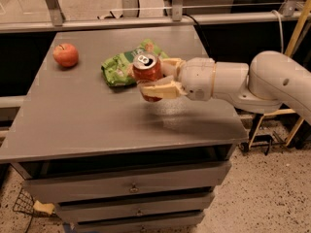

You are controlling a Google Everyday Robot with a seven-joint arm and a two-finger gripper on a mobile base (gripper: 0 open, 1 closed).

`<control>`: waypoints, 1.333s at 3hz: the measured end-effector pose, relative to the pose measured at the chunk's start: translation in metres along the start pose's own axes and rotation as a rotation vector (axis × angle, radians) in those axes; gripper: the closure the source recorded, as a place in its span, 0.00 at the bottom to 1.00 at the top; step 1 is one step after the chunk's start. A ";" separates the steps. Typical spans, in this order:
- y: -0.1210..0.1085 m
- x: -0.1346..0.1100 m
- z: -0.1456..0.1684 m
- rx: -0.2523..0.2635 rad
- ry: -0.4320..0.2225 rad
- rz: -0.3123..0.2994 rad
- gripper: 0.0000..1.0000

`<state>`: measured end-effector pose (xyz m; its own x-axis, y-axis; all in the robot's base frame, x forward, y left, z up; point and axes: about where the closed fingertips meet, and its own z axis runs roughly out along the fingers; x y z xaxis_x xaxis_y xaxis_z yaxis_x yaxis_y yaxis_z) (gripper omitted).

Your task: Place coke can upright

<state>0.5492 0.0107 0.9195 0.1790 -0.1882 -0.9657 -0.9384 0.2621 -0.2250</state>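
Nearest the camera, a speckled floor [257, 193] lies beneath a grey cabinet whose stacked drawer fronts [131, 186] face the viewer. Above them spreads the flat grey tabletop [87, 125], with a soft shadow lying right of centre.

At mid-depth, the robot's 1 white arm [243, 79] reaches in horizontally from the right edge and ends in the gripper [153, 76] above the middle of the tabletop. Its 2 cream fingers [163, 90] are clamped on the coke can [147, 73], 1 finger across the can's near side and the other behind it. The can is close to upright, leaning a little so that its silver top (pull tab visible) faces up and toward the camera. Its base is clear of the tabletop.

Just behind and to the left of the can lies a crumpled green chip bag [118, 68], its right end partly hidden by the can. Farther left, well apart from both, a red apple [65, 55] sits near the far left corner of the tabletop.

Beyond the table, a metal rail [146, 19] runs across the background.
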 end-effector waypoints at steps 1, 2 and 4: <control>-0.006 0.004 -0.001 0.040 -0.053 0.037 1.00; -0.008 0.013 0.003 0.044 -0.073 0.091 1.00; -0.009 0.035 0.013 0.031 -0.098 0.175 1.00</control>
<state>0.5679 0.0144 0.8857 0.0437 -0.0446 -0.9980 -0.9484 0.3121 -0.0555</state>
